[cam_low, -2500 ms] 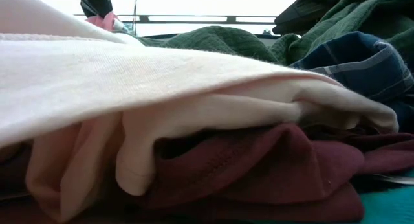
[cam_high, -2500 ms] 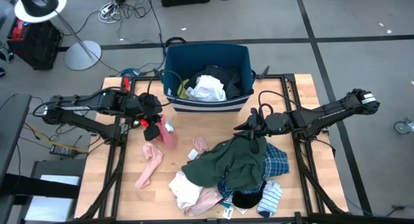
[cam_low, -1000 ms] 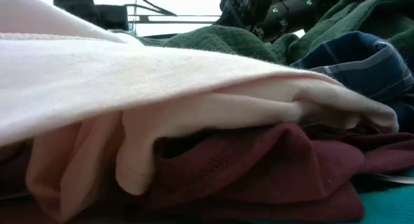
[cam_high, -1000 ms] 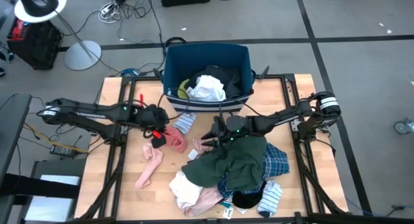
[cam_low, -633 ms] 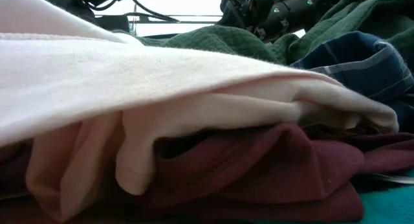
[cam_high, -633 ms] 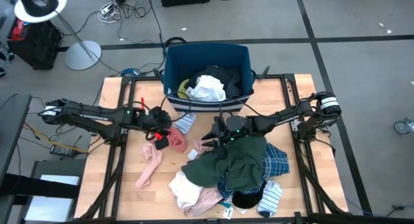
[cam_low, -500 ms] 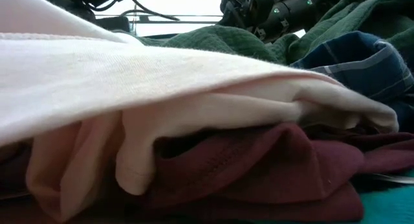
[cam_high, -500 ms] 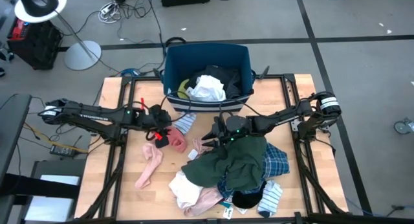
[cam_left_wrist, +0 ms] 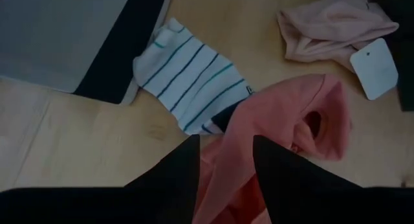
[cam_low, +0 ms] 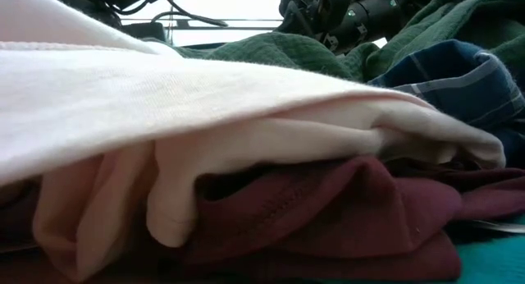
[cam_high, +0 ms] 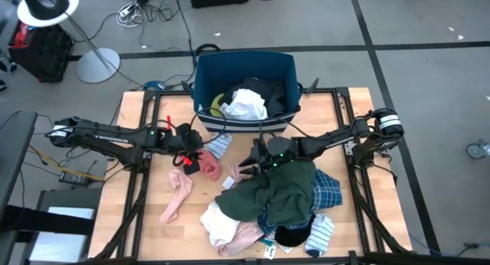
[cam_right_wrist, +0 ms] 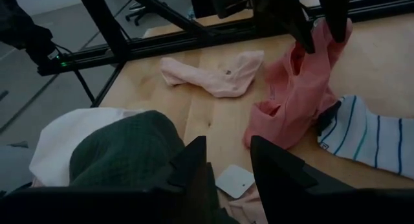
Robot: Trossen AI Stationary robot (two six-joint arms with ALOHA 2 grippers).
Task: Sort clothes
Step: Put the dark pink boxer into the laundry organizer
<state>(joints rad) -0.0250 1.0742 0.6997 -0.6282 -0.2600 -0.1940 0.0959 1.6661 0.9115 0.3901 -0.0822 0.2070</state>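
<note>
The clothes lie in a heap (cam_high: 287, 196) at the table's near middle, dark green on top; cream and maroon cloth (cam_low: 246, 95) fill the low view. A coral pink garment (cam_high: 207, 167) lies on the wood beside a striped sock (cam_high: 218, 145). My left gripper (cam_left_wrist: 225, 143) stands open right over the coral garment, with a raised fold between its fingers. My right gripper (cam_right_wrist: 228, 146) is open, low at the heap's far left corner, over a small pale pink garment (cam_high: 236, 171) with a white tag (cam_right_wrist: 236, 180). My left gripper's open fingers (cam_right_wrist: 294, 30) come from above, slanting from the table's left, on either side of a raised fold (cam_right_wrist: 320, 46) of the coral garment. The fold stands up between them; the rest lies slack on the table. My right gripper does not touch the pale pink garment.
A dark blue bin (cam_high: 200, 77) with white and dark clothes inside stands at the table's far middle. A long pale pink sock (cam_high: 176, 196) lies left of the heap. Bare wood shows at the near left and far right corners.
My left gripper has moved down and a little toward the table's right edge, staying over the coral garment, which hung from it before and now lies on the table.
</note>
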